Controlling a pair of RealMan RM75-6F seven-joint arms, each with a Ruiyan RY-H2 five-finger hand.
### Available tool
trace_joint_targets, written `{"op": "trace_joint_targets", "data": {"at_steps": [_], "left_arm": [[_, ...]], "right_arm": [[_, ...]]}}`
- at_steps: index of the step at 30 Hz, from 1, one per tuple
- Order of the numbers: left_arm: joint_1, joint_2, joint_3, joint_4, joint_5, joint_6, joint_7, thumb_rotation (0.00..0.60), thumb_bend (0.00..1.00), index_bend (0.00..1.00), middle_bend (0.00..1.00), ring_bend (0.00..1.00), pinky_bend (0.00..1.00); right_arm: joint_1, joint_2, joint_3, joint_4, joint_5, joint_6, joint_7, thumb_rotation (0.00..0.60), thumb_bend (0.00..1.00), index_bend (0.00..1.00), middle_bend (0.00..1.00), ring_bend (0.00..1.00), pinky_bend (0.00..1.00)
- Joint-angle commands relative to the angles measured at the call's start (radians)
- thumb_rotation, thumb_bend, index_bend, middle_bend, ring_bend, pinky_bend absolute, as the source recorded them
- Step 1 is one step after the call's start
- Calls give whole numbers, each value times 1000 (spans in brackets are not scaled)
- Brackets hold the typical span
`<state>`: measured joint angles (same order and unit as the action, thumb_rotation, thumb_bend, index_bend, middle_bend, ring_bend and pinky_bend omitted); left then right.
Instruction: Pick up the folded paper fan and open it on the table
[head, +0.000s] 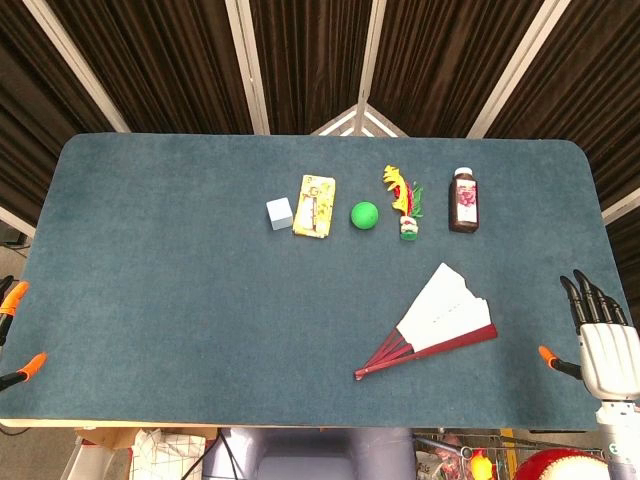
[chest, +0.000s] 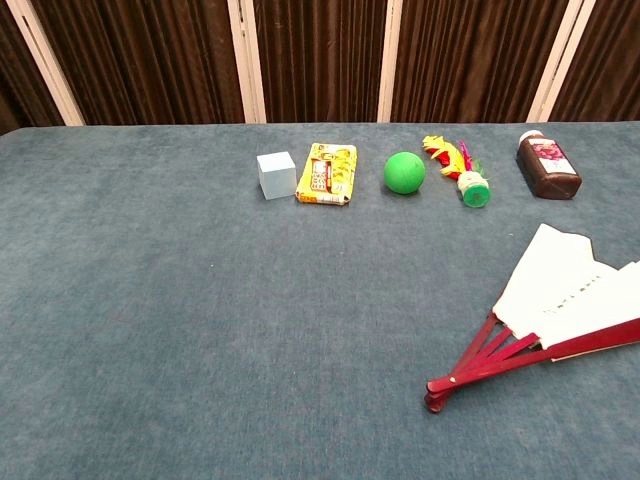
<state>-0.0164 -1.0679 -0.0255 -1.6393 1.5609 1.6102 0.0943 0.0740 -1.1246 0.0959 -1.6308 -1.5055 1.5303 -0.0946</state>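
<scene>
The paper fan (head: 438, 318) lies on the blue table (head: 180, 280) at the front right, partly spread, with white paper leaf and dark red ribs meeting at a pivot toward the front. The chest view shows the same fan (chest: 560, 305) at the right edge. My right hand (head: 603, 345) hovers at the table's right front corner, right of the fan and apart from it, fingers extended and empty. Only the orange fingertips (head: 14, 296) of my left hand show at the left edge of the head view, holding nothing that I can see.
A row of objects stands across the far middle: a pale blue cube (head: 280, 213), a yellow packet (head: 314, 205), a green ball (head: 364, 215), a feathered shuttlecock (head: 403, 203) and a brown bottle (head: 463, 200).
</scene>
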Motion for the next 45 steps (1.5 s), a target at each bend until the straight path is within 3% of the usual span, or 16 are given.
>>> {"op": "trace_joint_targets", "data": {"at_steps": [1,11,30,45], "left_arm": [[0,0,-1,0,-2,-1,-2,600,210,4,0,0,0],[8,2,4,-2,14,14,-4,600,210,4,0,0,0],[-1,-7,9,-8,25,-7,11,600,210,1,0,0,0],[-10,-6,3,-10,2,-35,9,600,210,1,0,0,0]], "right_arm": [[-1,-1,-4,-2,-7,3,2,600,62,38,48,124,195],[6,-3,-7,-10,-18,-5,6,600,61,47,48,124,195],[26,-18,-22,0,-66,-18,76,600,62,188,48,156,195],[32,-117,-45,177,-112,0,153,600,62,244,55,179,195]]}}
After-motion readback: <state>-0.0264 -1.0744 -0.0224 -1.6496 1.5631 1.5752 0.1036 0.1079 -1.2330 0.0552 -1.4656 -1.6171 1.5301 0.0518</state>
